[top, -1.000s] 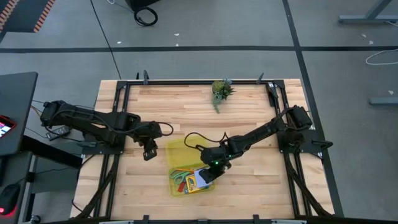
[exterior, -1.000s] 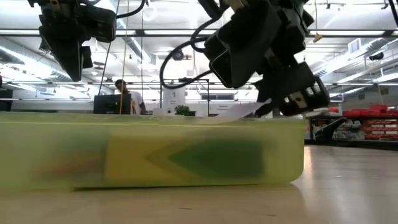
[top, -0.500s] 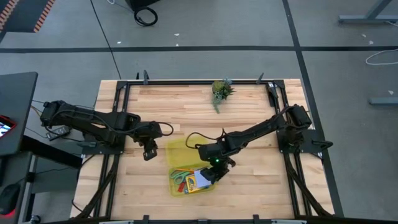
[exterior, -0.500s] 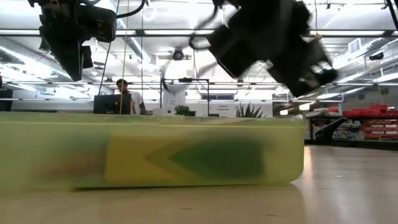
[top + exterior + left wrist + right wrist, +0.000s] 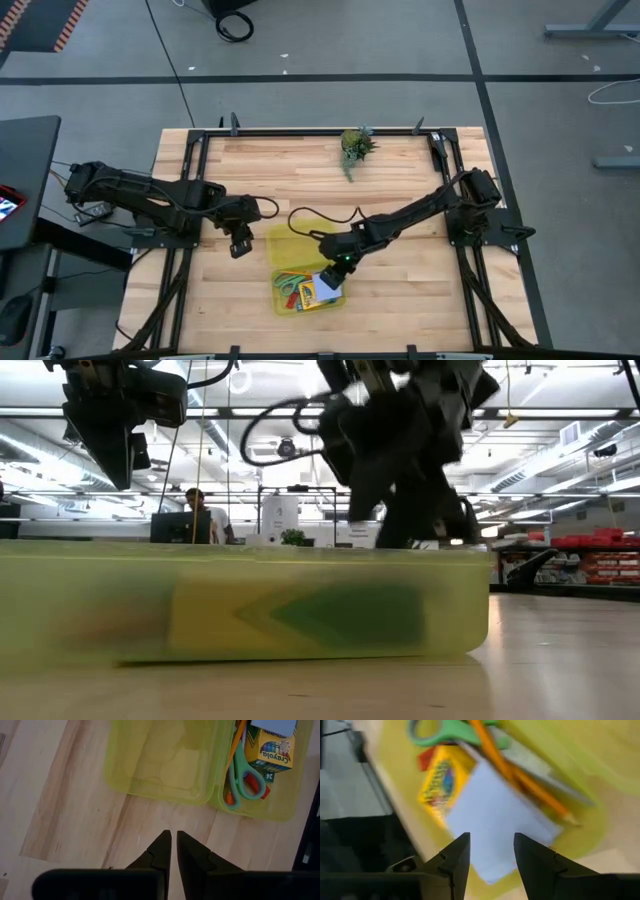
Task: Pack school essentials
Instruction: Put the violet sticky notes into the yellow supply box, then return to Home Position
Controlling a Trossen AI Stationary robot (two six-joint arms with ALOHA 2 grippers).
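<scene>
The case (image 5: pixel 300 268) lies open on the table (image 5: pixel 420 290), near the middle, toward the near edge; it is translucent yellow, with an empty lid half on the far side and a filled half on the near side. The filled half holds all the school items. The scissors (image 5: pixel 245 780), green-handled, lie along the left part, with the pencils (image 5: pixel 520 775) beside and partly across them. The crayon box (image 5: pixel 272 747) sits to the right of the scissors, and the note pad (image 5: pixel 495 820) lies partly over it, touching the pencils. The eraser (image 5: pixel 255 784), small and red, is seen by the scissor handles.

The right gripper (image 5: pixel 490 857) hangs just above the filled half, over the note pad. Its fingers (image 5: pixel 457 857) are parted with a clear gap, and nothing is held between them. Whether the pad is touched cannot be told.

The left gripper (image 5: pixel 173 842) is held over bare table just left of the case, off the lid half. Its fingers (image 5: pixel 161 852) are nearly together, only a thin slit between them, and nothing is gripped.

A plant (image 5: pixel 355 145) stands at the far edge of the table, well apart from the case. A person (image 5: pixel 200 510) is seen far off in the room behind
</scene>
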